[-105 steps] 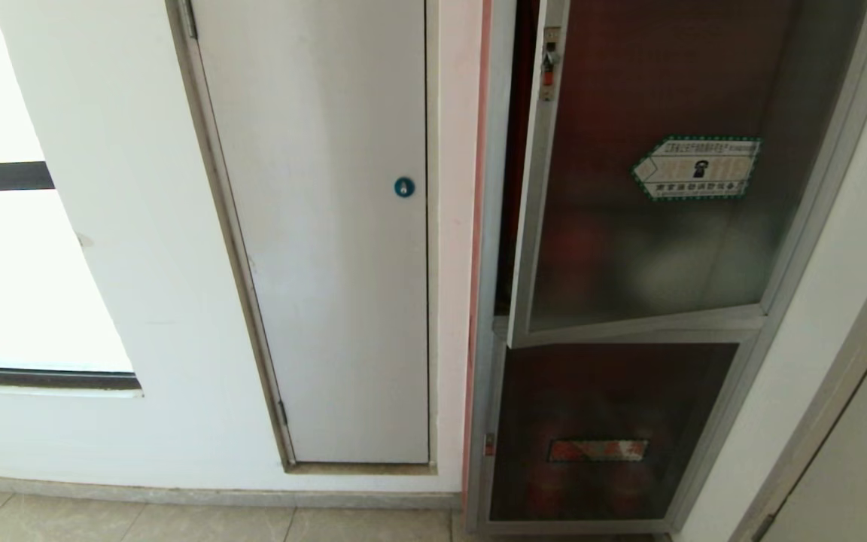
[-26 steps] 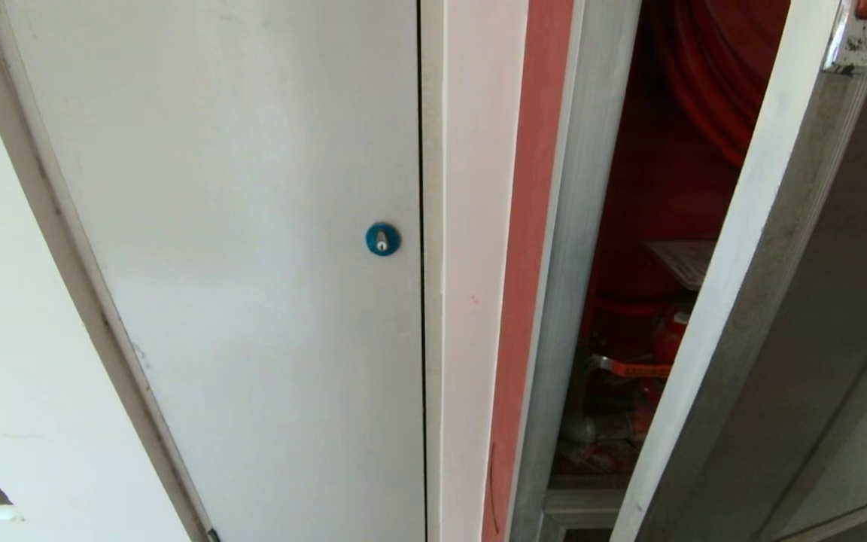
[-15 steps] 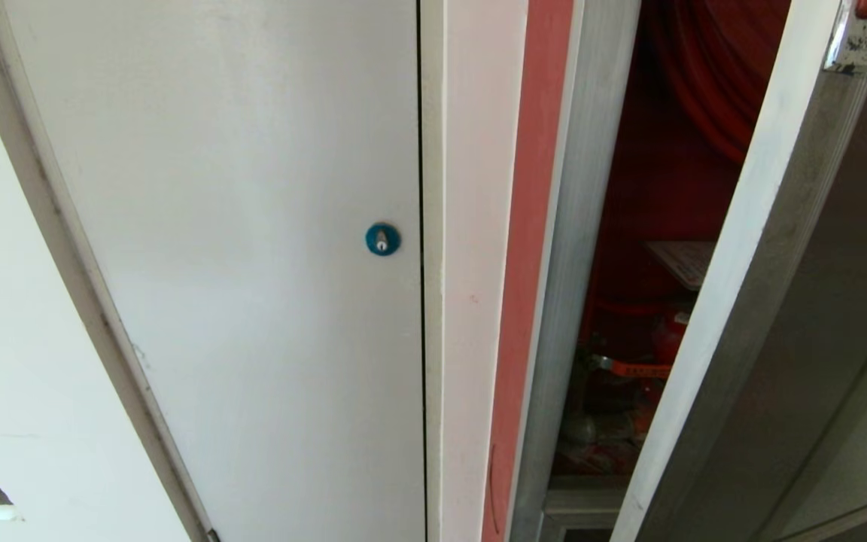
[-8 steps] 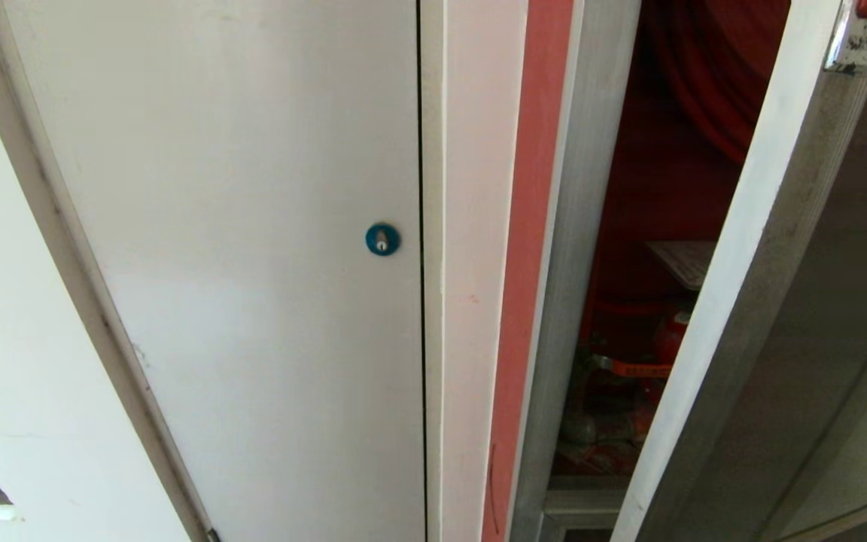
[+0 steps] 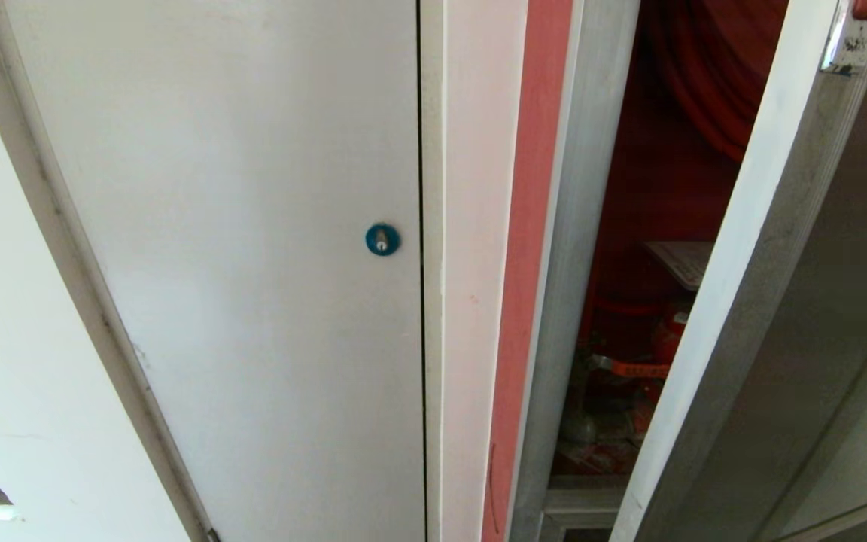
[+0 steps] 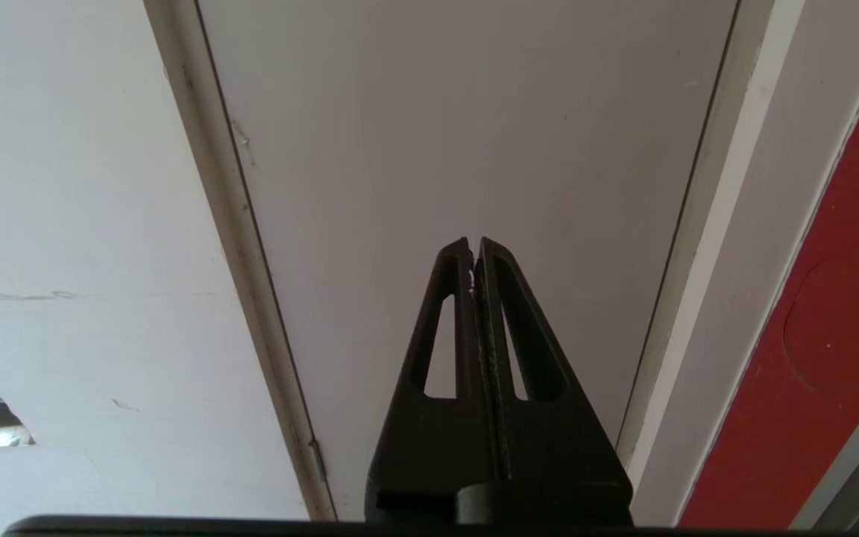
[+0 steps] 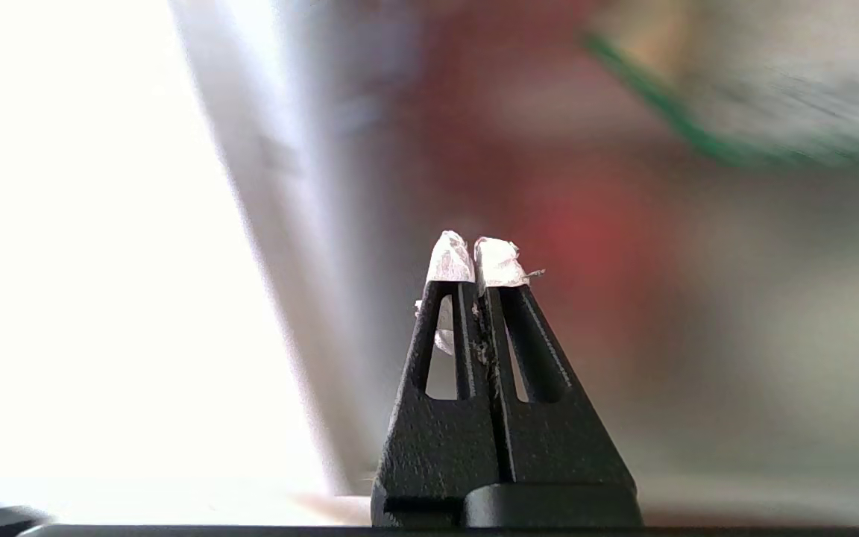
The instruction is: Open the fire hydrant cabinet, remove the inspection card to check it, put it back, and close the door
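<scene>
The door [image 5: 780, 286] with aluminium frame and dark glass stands ajar; inside the red fire hydrant cabinet [image 5: 659, 188] lies the pale inspection card [image 5: 685, 260]. Both the right gripper [image 7: 474, 257] and the left gripper [image 6: 473, 250] are pressed together, empty.

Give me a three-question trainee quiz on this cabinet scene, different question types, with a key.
1. True or false: the door of the fire hydrant cabinet stands ajar.
2. Multiple choice: the round lock on the plain white door is A) red, B) blue, C) green.
3. Fill in: the left gripper and the right gripper both have their fingers ____.

Key: 1 true. The inspection card shows through the gap. 2 B. 3 shut.
</scene>
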Available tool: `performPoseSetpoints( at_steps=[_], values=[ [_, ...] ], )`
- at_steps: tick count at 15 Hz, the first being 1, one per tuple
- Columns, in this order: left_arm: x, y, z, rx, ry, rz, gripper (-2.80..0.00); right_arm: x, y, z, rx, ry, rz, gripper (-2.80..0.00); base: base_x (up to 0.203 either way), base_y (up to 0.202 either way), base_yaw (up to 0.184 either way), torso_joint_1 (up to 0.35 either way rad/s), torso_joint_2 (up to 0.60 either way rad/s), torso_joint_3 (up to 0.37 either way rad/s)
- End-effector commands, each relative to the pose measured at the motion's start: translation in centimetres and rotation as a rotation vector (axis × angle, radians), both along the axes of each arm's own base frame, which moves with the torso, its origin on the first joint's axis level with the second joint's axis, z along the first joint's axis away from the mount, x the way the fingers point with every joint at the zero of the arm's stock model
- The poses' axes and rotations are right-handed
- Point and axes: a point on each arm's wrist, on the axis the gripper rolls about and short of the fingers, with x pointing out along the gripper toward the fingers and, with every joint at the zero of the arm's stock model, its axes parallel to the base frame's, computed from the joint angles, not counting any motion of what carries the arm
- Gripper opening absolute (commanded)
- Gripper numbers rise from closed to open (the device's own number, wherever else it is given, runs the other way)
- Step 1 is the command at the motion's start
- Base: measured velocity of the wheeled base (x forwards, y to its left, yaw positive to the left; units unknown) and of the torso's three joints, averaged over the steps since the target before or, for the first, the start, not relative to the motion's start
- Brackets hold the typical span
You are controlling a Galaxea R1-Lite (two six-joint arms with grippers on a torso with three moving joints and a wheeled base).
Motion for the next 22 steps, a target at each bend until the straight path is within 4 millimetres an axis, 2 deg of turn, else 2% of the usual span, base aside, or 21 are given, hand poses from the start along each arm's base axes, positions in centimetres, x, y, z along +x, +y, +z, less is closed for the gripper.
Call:
performPoseSetpoints(
  at_steps=[1, 4, 7, 10, 14, 17, 22],
  values=[
    [0.2, 0.0, -0.7, 0.0, 0.024, 0.0, -2.8, 5.7, 0.4, 3.2, 0.013, 0.159, 0.2, -2.8, 0.0, 0.0, 0.0, 0.0, 0.0, 0.0],
    [0.2, 0.0, -0.7, 0.0, 0.025, 0.0, -2.8, 9.5, 0.8, 5.5, 0.03, 0.217, 0.377, -2.8, 0.0, 0.0, 0.0, 0.0, 0.0, 0.0],
    [0.2, 0.0, -0.7, 0.0, 0.025, 0.0, -2.8, 13.0, 2.1, 7.3, 0.025, 0.252, 0.514, -2.8, 0.0, 0.0, 0.0, 0.0, 0.0, 0.0],
    [0.2, 0.0, -0.7, 0.0, 0.025, 0.0, -2.8, 14.8, 4.0, 7.7, 0.008, 0.289, 0.629, -2.8, 0.0, 0.0, 0.0, 0.0, 0.0, 0.0],
    [0.2, 0.0, -0.7, 0.0, 0.025, 0.0, -2.8, 16.4, 6.8, 7.9, -0.041, 0.304, 0.585, -2.8, 0.0, 0.0, 0.0, 0.0, 0.0, 0.0],
    [0.2, 0.0, -0.7, 0.0, 0.025, 0.0, -2.8, 17.3, 7.3, 7.8, -0.049, 0.319, 0.56, -2.8, 0.0, 0.0, 0.0, 0.0, 0.0, 0.0],
    [0.2, 0.0, -0.7, 0.0, 0.025, 0.0, -2.8, 20.6, 8.5, 7.2, -0.066, 0.295, 0.419, -2.8, 0.0, 0.0, 0.0, 0.0, 0.0, 0.0]
  ],
)
